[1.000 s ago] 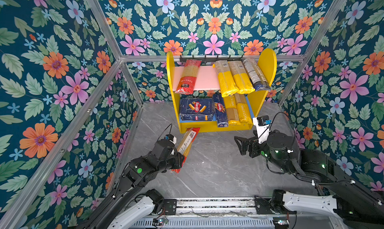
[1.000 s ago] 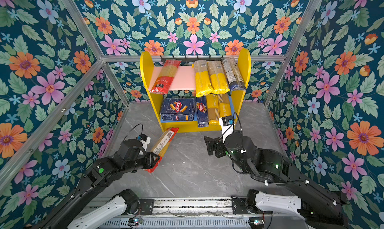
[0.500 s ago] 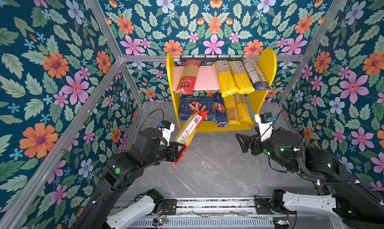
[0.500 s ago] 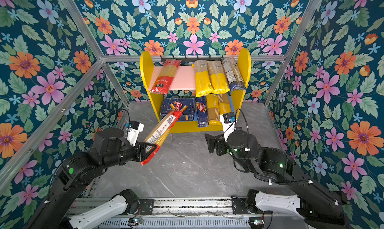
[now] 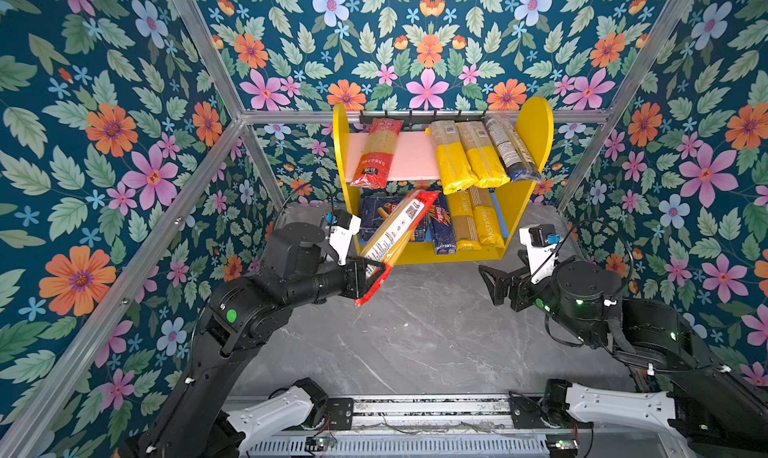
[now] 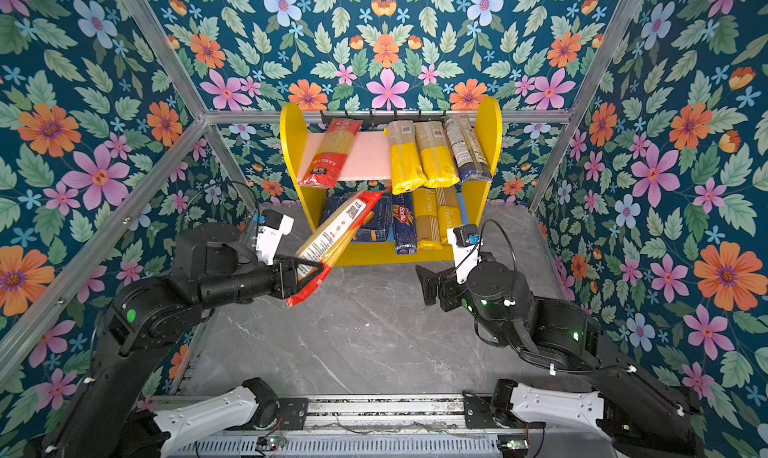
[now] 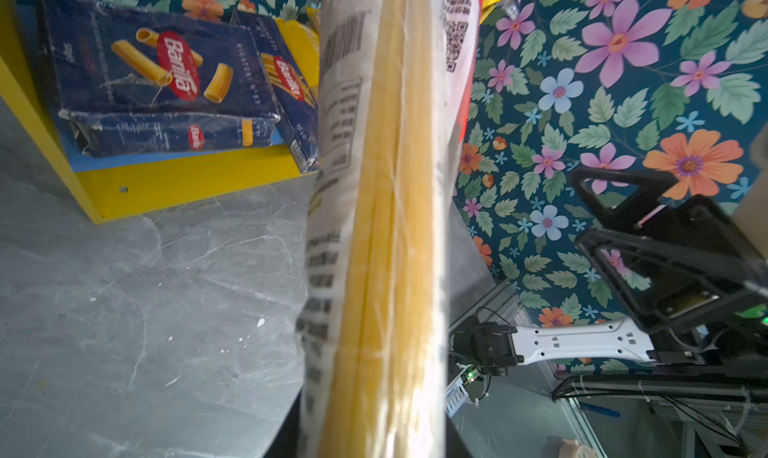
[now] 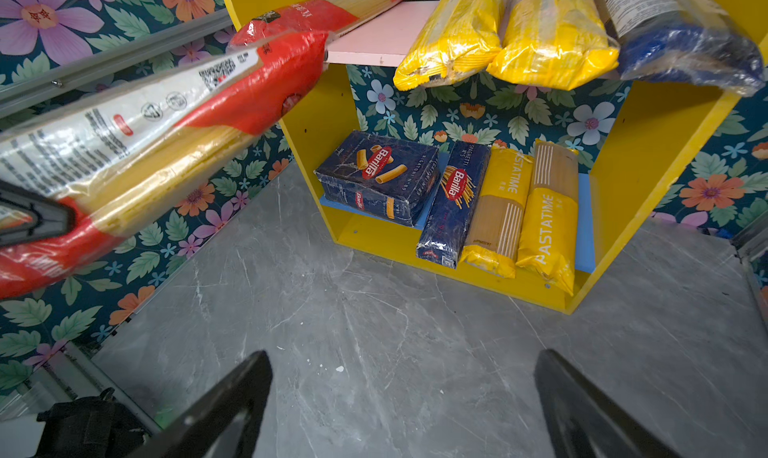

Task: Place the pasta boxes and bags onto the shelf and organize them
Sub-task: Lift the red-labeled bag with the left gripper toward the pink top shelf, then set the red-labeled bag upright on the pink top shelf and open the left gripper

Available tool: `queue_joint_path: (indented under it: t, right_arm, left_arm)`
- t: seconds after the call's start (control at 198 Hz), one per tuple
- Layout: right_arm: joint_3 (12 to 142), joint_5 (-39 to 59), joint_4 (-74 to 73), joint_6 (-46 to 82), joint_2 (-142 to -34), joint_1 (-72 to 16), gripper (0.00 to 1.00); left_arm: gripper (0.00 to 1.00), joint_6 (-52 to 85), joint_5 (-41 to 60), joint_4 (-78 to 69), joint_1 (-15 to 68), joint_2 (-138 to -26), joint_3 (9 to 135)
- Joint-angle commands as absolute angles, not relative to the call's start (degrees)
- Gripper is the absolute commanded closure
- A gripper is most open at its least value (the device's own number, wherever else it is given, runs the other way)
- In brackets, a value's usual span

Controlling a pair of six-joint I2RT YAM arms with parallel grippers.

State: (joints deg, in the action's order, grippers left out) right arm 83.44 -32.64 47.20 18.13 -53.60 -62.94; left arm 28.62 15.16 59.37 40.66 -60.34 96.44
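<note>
**Left tool** (image 5: 371, 273): clamped on the lower red end of the held red-ended bag (image 5: 395, 233), which is tilted above the worktop (image 5: 415, 343) with its far end at the shelf (image 5: 536, 131).

**Right tool** (image 5: 493, 285): spread wide, nothing held.

**Beyond both tools:**
- Upper board: one shelved red-ended bag (image 5: 374, 152), two upper yellow bags (image 5: 451, 160) and one blue-ended bag (image 5: 513, 148).
- Lower board: two Barilla boxes (image 8: 376, 177) and two lower yellow bags (image 8: 548, 227).

The grey marbled worktop is enclosed by floral walls (image 5: 124, 144).
</note>
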Motion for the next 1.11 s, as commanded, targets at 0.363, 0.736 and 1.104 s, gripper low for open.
queue_joint_path:
  t: [0.363, 0.736, 1.104]
  right_arm:
    - [82.3, -34.9, 46.1, 14.9, -50.4, -63.0, 0.01]
    - [83.2, -36.4, 47.0, 12.5, -51.3, -63.0, 0.01]
    - [83.1, -38.3, 41.3, 8.0, -54.4, -63.0, 0.01]
  left_arm:
    - [1.0, 25.6, 4.1, 44.3, 40.8, -79.9, 119.1]
    - [1.0, 25.4, -14.0, 40.8, 41.5, -96.4, 134.7]
    - [1.0, 24.5, -22.0, 34.8, 44.4, -106.6, 141.1]
